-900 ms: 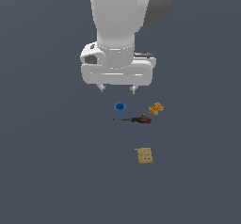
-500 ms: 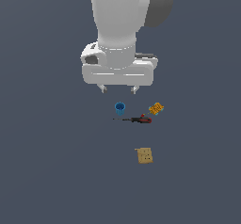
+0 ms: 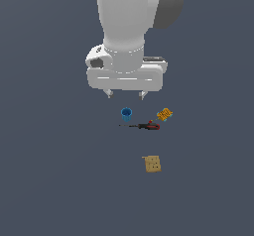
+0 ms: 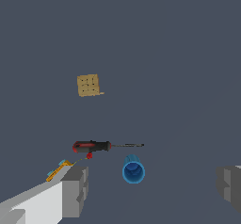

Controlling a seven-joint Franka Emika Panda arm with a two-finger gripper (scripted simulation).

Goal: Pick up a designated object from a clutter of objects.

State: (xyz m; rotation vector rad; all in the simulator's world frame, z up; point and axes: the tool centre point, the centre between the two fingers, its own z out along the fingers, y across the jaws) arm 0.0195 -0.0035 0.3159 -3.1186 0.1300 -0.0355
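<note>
We see the pincer (image 3: 126,95) spread wide and empty, hanging above the blue cup (image 3: 126,113). The screwdriver (image 3: 141,126) lies flat on the bench (image 3: 49,180) just past the cup, its long axis running across the exterior view, handle toward the exterior view's right. We judge the pincer needs to shift over the handle and close across that axis.

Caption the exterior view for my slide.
Open gripper hovers above blue cup, screwdriver, orange piece and tan box.
</note>
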